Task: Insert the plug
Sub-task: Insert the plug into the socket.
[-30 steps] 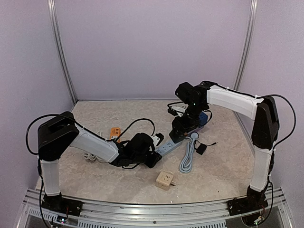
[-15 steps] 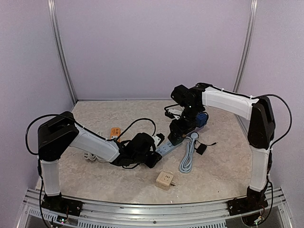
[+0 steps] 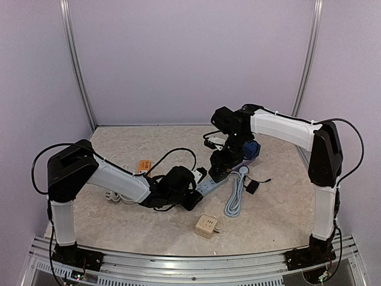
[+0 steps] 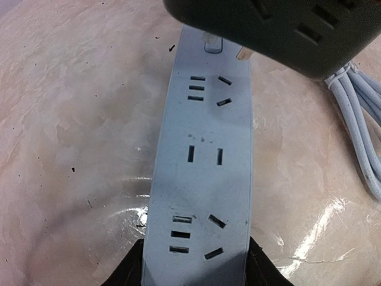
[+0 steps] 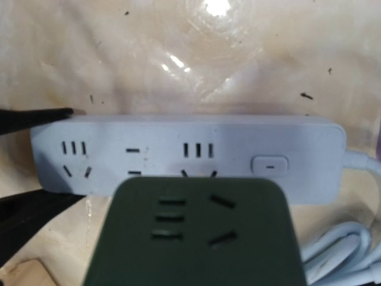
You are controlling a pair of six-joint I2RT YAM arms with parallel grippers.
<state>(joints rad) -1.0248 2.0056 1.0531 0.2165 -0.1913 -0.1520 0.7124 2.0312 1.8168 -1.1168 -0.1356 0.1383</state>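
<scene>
A pale blue power strip [image 3: 209,184] lies on the table, several sockets facing up [image 4: 202,173]. My left gripper [image 4: 195,269] is shut on its near end, one black finger [image 4: 128,271] on each side. The plug is a dark green cube adapter [image 5: 193,232] with a socket face on top. My right gripper [image 3: 221,162] is shut on it, with its fingers hidden under the block. The adapter [image 4: 274,27] hangs just above the strip's switch end, one metal prong [image 4: 243,53] pointing down beside the switch [image 5: 269,165]. The prongs are not seated in a socket.
The strip's coiled white cable [image 3: 235,195] lies to its right, with a small black plug [image 3: 252,186] beside it. A beige cube adapter [image 3: 206,226] sits near the front. An orange plug [image 3: 143,165], a blue object [image 3: 251,149] and white cords [image 3: 113,196] lie around.
My right arm has carried the adapter a little to the left, nearer over the strip's switch end. The left arm and the strip have stayed put.
</scene>
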